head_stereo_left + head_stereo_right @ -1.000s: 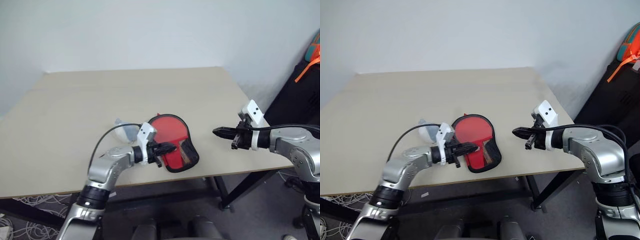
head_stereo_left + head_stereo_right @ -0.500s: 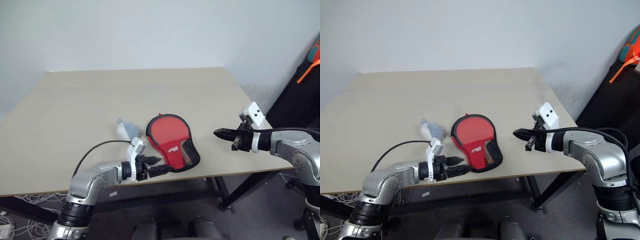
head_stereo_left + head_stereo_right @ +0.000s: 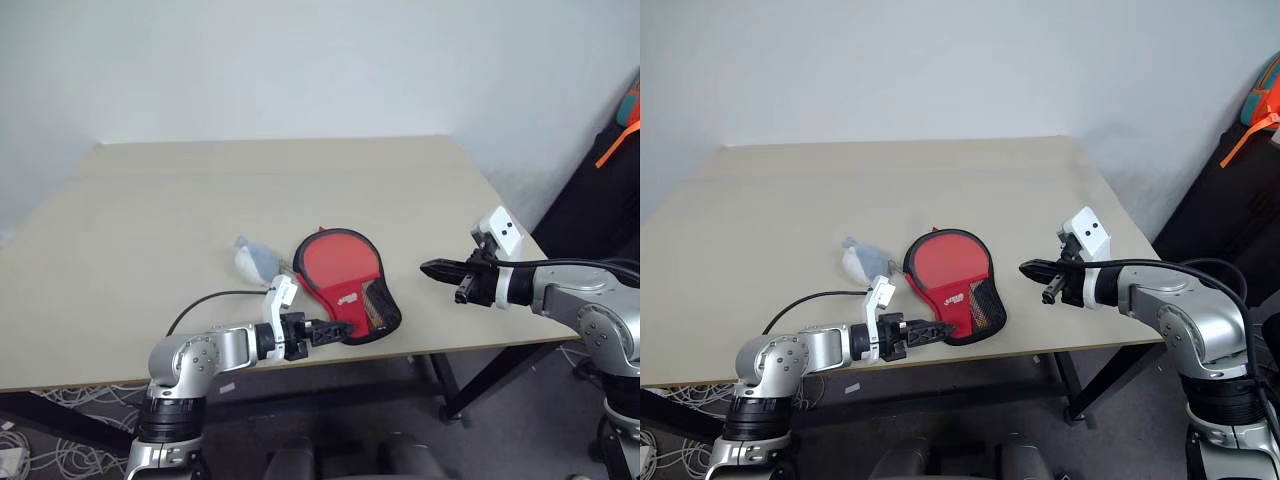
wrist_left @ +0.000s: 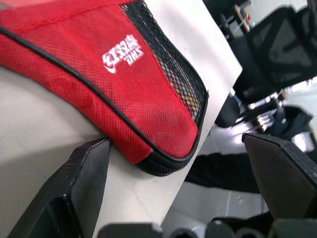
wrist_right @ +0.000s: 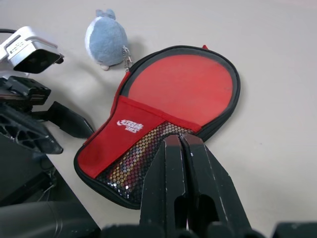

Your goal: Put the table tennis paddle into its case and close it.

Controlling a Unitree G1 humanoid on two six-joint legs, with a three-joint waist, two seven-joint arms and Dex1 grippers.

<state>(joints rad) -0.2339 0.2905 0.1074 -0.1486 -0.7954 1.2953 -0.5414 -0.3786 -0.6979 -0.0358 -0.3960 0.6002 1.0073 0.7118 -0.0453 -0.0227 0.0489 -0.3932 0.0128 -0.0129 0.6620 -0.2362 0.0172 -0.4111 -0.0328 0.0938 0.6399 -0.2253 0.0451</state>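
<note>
Case (image 3: 345, 285) lies near beige table's (image 3: 300, 190) front edge.

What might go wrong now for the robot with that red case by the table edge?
The case lies near the table's front edge; a nudge from the open left tool at its narrow end could push it off. The small plush toy chained to the zipper could snag. The right tool, shut, hovers clear of it.

Both arms wear rounded silver-grey shells with small dark screws, stepping down to black wrist sections. A white boxy camera housing sits atop each wrist. The left gripper (image 3: 325, 331) and right gripper (image 3: 432, 268) have tapered black fingers. A thin black cable loops along each forearm.
</note>
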